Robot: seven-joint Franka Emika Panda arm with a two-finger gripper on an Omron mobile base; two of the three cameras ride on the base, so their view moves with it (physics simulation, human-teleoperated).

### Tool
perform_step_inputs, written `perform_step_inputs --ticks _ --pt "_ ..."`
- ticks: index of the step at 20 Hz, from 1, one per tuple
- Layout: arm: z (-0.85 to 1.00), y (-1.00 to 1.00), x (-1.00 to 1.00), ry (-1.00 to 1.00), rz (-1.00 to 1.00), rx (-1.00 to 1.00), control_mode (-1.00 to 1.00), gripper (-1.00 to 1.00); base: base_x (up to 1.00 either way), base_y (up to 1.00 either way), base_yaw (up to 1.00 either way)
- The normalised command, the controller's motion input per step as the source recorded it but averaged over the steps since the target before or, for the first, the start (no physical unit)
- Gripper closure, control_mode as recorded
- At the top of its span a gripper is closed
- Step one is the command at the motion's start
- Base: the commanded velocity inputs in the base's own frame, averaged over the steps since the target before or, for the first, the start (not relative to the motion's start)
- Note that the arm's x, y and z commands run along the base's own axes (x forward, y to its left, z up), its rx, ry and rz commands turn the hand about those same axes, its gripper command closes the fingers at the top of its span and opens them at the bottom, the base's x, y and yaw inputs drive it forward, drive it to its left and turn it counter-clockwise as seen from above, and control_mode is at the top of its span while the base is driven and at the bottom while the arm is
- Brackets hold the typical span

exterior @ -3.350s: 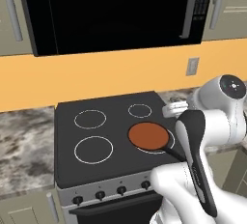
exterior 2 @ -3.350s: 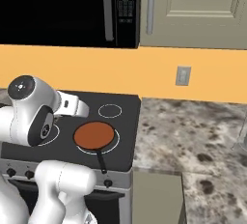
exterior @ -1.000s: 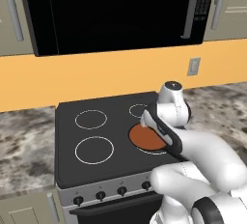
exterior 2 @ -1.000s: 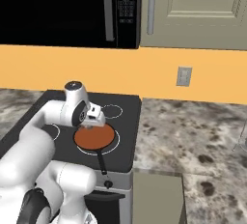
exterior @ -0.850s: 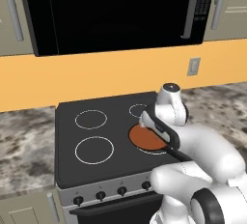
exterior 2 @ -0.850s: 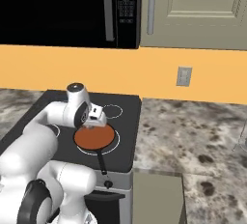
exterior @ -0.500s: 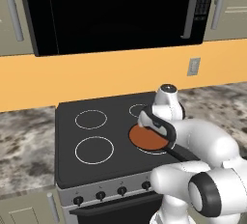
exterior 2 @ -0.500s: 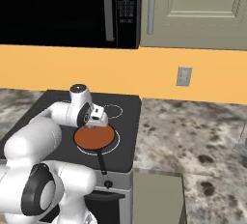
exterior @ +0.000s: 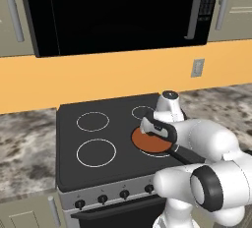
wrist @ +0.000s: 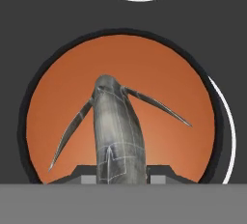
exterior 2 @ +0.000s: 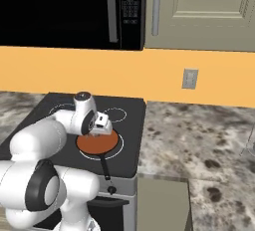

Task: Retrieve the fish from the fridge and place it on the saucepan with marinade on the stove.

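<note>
Grey fish point(wrist: 117, 131) sits clamped between the gripper point(wrist: 116, 175) fingers. It hangs over the orange-brown marinade point(wrist: 159, 73) in the saucepan point(exterior: 178, 154) on the stove point(exterior: 69, 146).

Fish point(wrist: 117, 131) above saucepan point(wrist: 58, 92) (on stove point(exterior: 74, 173), front right burner)
</note>
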Motion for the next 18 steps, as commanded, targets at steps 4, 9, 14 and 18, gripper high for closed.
perform_step_inputs --ticks 4,9,14,18 --pt "-0.18 0.0 0.0 0.0 0.0 0.0 -1.0 1.0 0.0 0.0 0.0" --pt "-0.21 0.0 0.02 0.0 0.0 0.0 -1.0 1.0 0.0 0.0 0.0" --pt "-0.21 0.0 0.07 0.0 0.0 0.0 -1.0 1.0 0.0 0.0 0.0" --pt "-0.18 0.0 0.04 0.0 0.0 0.0 -1.0 1.0 0.0 0.0 0.0"
